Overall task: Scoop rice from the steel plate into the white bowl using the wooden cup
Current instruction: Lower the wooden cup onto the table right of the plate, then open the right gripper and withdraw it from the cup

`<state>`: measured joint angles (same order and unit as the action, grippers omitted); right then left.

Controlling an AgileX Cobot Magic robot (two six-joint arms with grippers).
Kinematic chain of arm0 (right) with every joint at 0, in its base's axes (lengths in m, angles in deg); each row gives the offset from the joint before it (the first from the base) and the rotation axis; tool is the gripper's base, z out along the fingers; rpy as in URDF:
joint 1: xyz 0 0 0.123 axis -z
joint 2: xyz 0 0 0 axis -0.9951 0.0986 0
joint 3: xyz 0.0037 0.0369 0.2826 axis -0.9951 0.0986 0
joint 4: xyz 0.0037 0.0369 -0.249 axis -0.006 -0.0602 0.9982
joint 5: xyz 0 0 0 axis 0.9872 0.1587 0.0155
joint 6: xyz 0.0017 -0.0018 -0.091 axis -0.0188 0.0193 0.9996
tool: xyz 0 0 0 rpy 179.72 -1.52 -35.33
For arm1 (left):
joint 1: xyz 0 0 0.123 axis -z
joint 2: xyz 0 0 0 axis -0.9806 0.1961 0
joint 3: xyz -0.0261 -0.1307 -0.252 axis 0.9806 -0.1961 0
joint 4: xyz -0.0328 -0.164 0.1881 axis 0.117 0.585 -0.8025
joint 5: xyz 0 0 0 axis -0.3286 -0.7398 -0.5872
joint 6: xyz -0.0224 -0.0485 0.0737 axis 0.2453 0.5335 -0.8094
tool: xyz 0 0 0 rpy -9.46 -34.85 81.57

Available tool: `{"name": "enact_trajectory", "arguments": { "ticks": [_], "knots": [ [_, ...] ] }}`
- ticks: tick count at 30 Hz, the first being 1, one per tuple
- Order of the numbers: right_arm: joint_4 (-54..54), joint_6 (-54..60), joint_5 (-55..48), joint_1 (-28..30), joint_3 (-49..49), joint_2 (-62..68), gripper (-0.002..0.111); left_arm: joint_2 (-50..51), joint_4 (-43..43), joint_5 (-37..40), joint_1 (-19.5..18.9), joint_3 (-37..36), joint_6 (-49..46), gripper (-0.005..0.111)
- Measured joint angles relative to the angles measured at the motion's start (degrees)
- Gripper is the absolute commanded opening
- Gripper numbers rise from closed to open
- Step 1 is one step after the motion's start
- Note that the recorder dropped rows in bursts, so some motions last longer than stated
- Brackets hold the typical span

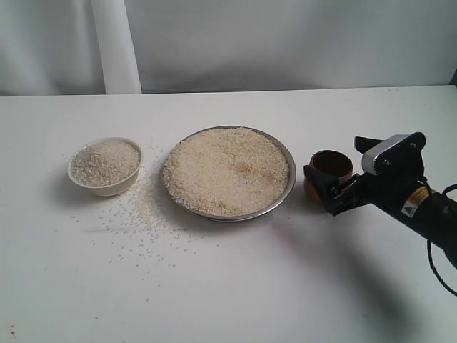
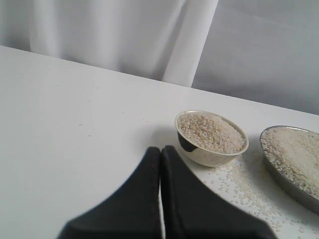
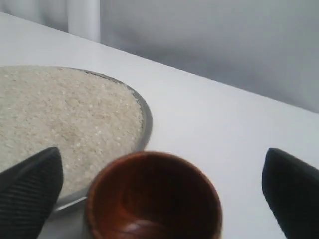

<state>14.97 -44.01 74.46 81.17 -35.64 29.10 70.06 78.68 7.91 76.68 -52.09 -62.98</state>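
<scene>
Exterior view first, Mara: what stood on the white table [image 1: 235, 286]?

Jon, the steel plate [image 1: 291, 179], a wide shallow round dish of shiny silver metal, sat near the middle. The rice [image 1: 228, 170], tiny pale beige grains, was heaped across nearly all of it.

And the white bowl [image 1: 107, 187]?

That small round cream ceramic bowl stood to the left of the plate, apart from it, with rice filling it to about the rim. Loose scattered grains [image 1: 139, 214] lay on the table between the two vessels and toward the front edge.

Where was the wooden cup [image 1: 330, 166]?

The small barrel-shaped cup of reddish-brown polished wood stood upright on the table just beside the plate's right rim, mouth up. The right gripper [image 1: 333, 157], black with a grey housing behind it, had its jaws spread wide, one on each side of the cup. The right wrist view showed a gap between each finger and the wood, so it gripped nothing.

And the left gripper [image 2: 160, 152]?

The left wrist view showed its two black fingers pressed together, closed on nothing, over the table, with the bowl and the plate's edge beyond
</scene>
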Motion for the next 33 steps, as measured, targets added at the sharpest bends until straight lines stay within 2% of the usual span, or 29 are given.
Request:
{"name": "enact_trajectory", "arguments": {
  "ticks": [6,10,15,20,22,25,29,33],
  "knots": [
    [5.7,-2.2,-0.1,0.0,0.6,-3.5,0.105,0.0,0.0,0.0,0.0,0.0,0.0,0.0],
    [5.6,-6.7,-0.3,0.0,2.6,-7.8,0.105,0.0,0.0,0.0,0.0,0.0,0.0,0.0],
    [5.0,-11.0,-0.4,0.0,6.1,-17.4,0.104,0.0,0.0,0.0,0.0,0.0,0.0,0.0],
    [8.2,-17.3,-3.4,0.0,8.1,-30.3,0.097,0.0,0.0,0.0,0.0,0.0,0.0,0.0],
    [10.8,-20.8,-6.6,0.0,8.7,-35.6,0.09,0.0,0.0,0.0,0.0,0.0,0.0,0.0],
    [15.0,-25.5,-11.1,0.0,9.4,-42.4,0.072,0.0,0.0,0.0,0.0,0.0,0.0,0.0],
    [20.8,-33.3,-14.3,0.0,9.6,-49.3,0.039,0.0,0.0,0.0,0.0,0.0,0.0,0.0],
    [25.5,-41.0,-14.9,0.0,9.7,-54.5,0.012,0.0,0.0,0.0,0.0,0.0,0.0,0.0]
  ]
}}
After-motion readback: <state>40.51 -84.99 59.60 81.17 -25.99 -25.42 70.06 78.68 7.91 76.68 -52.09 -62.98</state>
